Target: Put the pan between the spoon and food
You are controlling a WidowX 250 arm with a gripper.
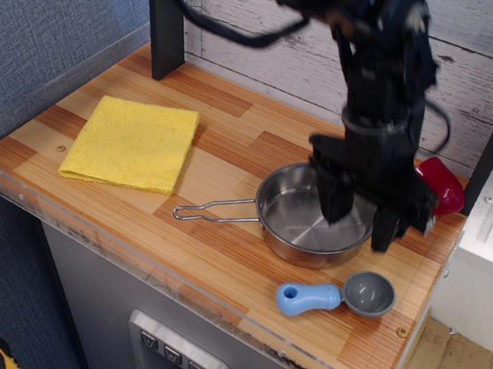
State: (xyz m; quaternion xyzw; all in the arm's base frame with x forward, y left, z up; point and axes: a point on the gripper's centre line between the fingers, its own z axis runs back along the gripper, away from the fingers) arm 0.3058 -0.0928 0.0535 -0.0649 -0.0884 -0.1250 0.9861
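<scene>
Two dark fingers of my end effector point(357, 217) hang spread apart over the right side of the pan point(313, 226), one finger point(336, 197) inside the rim and the other point(385, 227) outside it near the right edge; I see nothing pinched between them, though the arm is a little blurred. That pan rests flat on the bench point(222, 168), its thin wire handle point(217, 209) pointing left toward the middle of the wood. Just beside it toward the front-right corner lies the spoon point(339, 295), grey bowl to the right, light-blue handle to the left, close to the pan's front wall but apart from it as far as I can tell. Behind the end effector, at the far right edge, the red food point(439, 183) is partly hidden by the arm, so the arm stands in my line of sight there. Well apart on the left lies a folded yellow cloth point(132, 143), and a dark post point(165, 19) rises at the back left.
</scene>
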